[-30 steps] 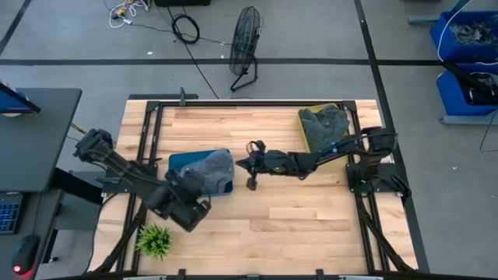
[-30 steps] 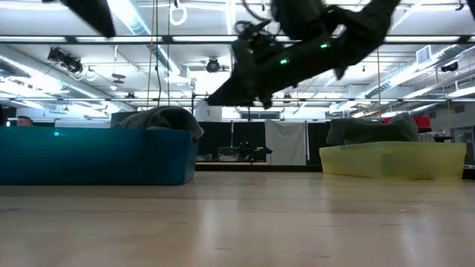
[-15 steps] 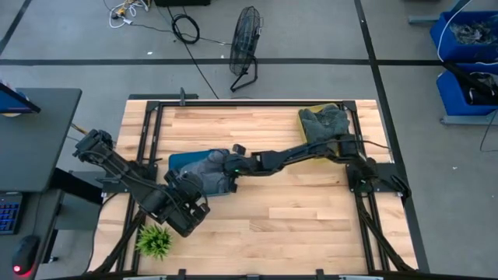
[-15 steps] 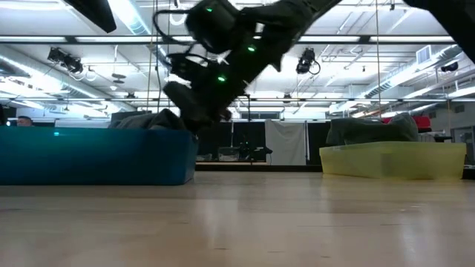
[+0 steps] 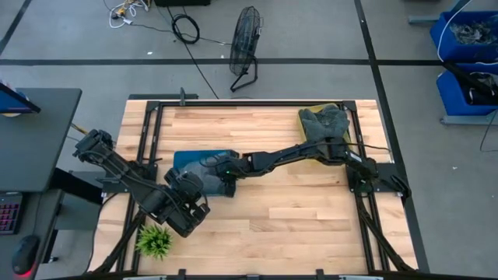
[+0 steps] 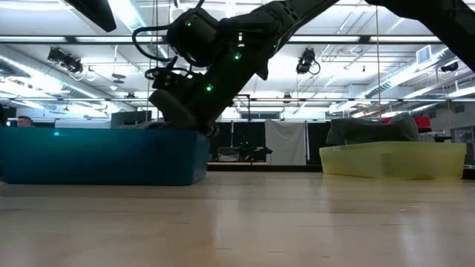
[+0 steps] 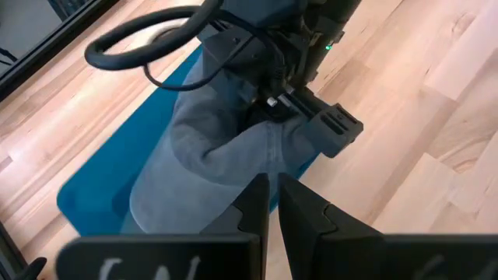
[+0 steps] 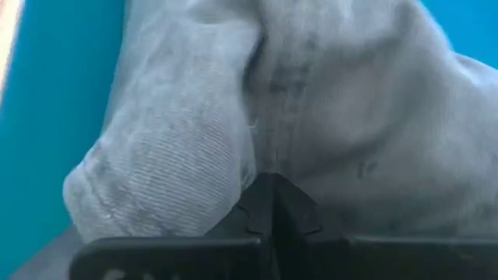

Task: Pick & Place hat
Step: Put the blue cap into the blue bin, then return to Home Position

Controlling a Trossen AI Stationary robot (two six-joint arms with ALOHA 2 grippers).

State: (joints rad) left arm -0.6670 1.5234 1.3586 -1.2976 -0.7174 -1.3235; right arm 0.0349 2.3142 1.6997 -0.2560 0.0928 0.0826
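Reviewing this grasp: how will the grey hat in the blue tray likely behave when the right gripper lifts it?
Probably floppy: the grey hat lies folded and creased in the blue tray. Likely light, so the right gripper, its fingers pressed into the fabric, could lift it easily. The ribbed cloth seems unlikely to slip.

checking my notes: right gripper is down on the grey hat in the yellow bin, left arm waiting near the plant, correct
Not quite: the right gripper is on the grey hat in the blue bin, as the high view shows. The yellow bin sits far off. The left gripper does wait near the plant.

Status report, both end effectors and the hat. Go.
Right end effector down on grey hat in blue bin. Left end effector shut, waiting beside bin. Nothing in the way.
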